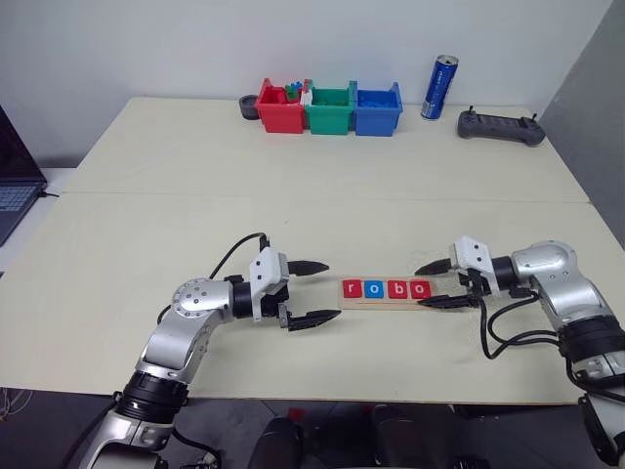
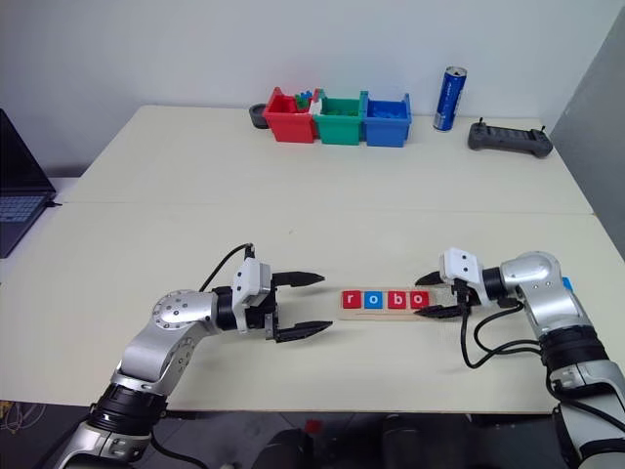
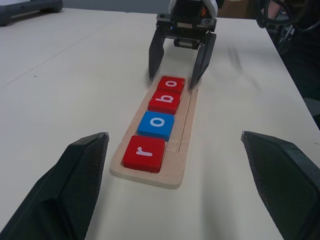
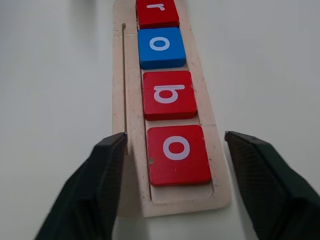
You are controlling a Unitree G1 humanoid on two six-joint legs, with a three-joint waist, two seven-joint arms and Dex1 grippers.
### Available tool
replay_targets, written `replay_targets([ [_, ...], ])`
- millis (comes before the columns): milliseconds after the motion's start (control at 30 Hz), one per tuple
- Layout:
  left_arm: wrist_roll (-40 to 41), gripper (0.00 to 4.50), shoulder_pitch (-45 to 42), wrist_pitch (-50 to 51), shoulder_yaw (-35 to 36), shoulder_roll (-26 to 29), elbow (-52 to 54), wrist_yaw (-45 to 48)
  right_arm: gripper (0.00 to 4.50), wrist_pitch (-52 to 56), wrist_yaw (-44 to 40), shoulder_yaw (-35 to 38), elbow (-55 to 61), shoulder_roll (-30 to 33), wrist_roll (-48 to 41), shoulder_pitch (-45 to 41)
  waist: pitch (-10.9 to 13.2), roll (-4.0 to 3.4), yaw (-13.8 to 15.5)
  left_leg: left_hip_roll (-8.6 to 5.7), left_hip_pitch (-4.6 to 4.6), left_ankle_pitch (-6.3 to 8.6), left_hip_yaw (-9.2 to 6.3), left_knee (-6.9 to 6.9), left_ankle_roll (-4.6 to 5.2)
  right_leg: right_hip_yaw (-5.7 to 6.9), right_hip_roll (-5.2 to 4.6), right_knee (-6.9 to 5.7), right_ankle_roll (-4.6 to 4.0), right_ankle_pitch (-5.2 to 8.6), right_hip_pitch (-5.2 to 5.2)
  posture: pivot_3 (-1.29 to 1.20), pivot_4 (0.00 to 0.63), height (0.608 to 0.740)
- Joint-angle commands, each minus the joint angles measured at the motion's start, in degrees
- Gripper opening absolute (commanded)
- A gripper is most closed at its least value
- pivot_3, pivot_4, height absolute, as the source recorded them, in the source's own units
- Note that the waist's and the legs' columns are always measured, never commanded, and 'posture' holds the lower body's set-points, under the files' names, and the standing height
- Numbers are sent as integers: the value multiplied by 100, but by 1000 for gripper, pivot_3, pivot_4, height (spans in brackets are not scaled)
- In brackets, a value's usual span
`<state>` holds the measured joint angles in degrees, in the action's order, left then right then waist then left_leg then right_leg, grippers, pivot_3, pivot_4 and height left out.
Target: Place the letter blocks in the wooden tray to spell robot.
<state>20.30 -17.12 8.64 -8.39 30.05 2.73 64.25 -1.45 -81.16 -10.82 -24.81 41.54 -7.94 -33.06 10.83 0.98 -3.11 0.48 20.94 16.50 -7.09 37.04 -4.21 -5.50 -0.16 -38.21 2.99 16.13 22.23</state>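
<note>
Wooden tray point(image 1: 391, 293) lies flat on the desk point(image 1: 293, 195), near the front edge, a bit right of centre, long side parallel to that edge. Pale wood, rounded corners, thin groove along one long side. Four letter blocks point(image 1: 385, 289) sit in it in a row, close together: red r point(image 4: 157, 12), blue o point(image 4: 160, 46), red b point(image 4: 169, 94), red o point(image 4: 178, 154). White lowercase letters, flat square tiles. Reads "robo".

Left gripper point(image 1: 309, 292) hovers just off the tray's left end, fingers spread wide, nothing in them, pointing along the tray. Right gripper point(image 1: 437, 284) at the tray's right end, fingers apart, straddling the end by the last red o, not clamped on it.

Far edge of the desk: red bin point(image 1: 280, 110), green bin point(image 1: 329, 110), blue bin point(image 1: 377, 109) side by side near the middle. Small dark round item point(image 1: 249, 106) just left of the red bin. Blue can point(image 1: 439, 88) upright right of the bins, black controller point(image 1: 501, 126) further toward the far right corner. Laptop point(image 1: 15, 191) off the desk's left edge.
</note>
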Motion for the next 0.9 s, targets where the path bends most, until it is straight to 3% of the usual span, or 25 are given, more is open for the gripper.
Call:
replay_targets([
  [33, 47, 4500, -25, -23, 65, 5, 182, -21, 4449, 264, -11, 255, 298, 61, -232, -167, 0, 0, 0, 0, 0, 0, 0, 0, 0, 0, 0, 0, 0, 0, 0, 0, 150, 740],
  [367, 38, 4500, -38, -75, 36, -41, 116, 2, 4449, 1000, 125, 778, 1384, 532, -648, 296, 0, 0, 21, -1, 1, 0, -2, 0, 0, 2, -1, 1, 0, 0, -1, 0, 150, 740],
  [400, 34, 4500, -44, -81, 28, -51, 107, 1, 4282, 1008, 156, 814, 1427, 560, -663, 369, 0, 0, 23, -1, 1, 0, -2, -1, 0, 3, 0, 1, 0, 0, -1, 0, 150, 740],
  [500, 27, 4500, -52, -93, 10, -79, 94, -4, 3528, 884, 221, 877, 1475, 600, -642, 604, 0, 0, 23, -1, 1, 0, 0, 0, 0, 2, 0, 0, 0, 0, -1, 0, 150, 740],
  [800, 27, 4500, -46, -63, 17, -70, 138, 35, 329, 537, 486, 777, 1357, 451, -466, 985, 0, 0, 1, -1, -4, 0, 3, 2, 0, -2, 0, -14, 0, 0, 0, 0, 150, 740],
  [833, 31, 4500, -30, -58, 23, -56, 158, 40, 57, 524, 501, 762, 1361, 448, -444, 996, 0, 0, 1, -1, -5, 0, 3, 3, 0, -1, 1, -18, 0, 0, 0, 0, 150, 740],
  [900, 41, 4500, -10, -36, 38, -34, 179, 39, 57, 480, 477, 711, 1351, 456, -408, 1001, 0, 0, 1, -1, -5, 0, 2, 6, 0, -1, 1, -25, 0, 1, 1, 0, 150, 740],
])
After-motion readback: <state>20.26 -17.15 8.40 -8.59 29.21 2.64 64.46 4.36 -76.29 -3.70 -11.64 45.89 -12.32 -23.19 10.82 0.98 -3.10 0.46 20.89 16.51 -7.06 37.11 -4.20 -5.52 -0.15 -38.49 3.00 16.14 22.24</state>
